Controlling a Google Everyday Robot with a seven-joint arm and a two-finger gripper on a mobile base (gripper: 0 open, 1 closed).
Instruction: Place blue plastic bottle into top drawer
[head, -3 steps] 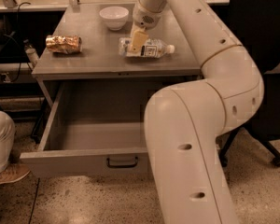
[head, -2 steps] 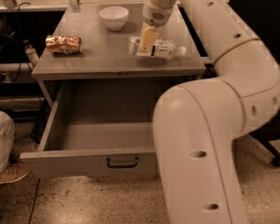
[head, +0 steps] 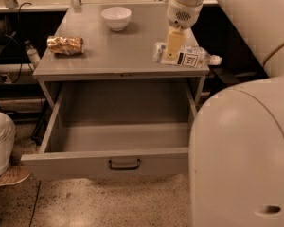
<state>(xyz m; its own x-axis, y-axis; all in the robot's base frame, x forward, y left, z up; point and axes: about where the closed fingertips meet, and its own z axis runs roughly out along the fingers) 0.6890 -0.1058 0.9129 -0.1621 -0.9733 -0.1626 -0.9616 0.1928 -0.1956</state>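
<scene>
The blue plastic bottle (head: 188, 57) is held on its side above the right edge of the grey cabinet top (head: 118, 51). Its white cap (head: 214, 59) points right and reaches the edge. My gripper (head: 173, 47) is closed on the bottle's left end and holds it up. The top drawer (head: 85, 162) below is pulled wide open, its inside is bare, and its dark handle (head: 124, 164) sits at the centre of the front panel.
A white bowl (head: 116, 17) stands at the back of the cabinet top. A crumpled gold foil packet (head: 65, 45) lies at its left edge. My large white arm (head: 241, 150) fills the right foreground. A person's leg and shoe (head: 2, 150) are at the lower left.
The gripper and the bottle have both moved right over the cabinet top, toward its right edge. The bowl, packet and drawer have stayed put.
</scene>
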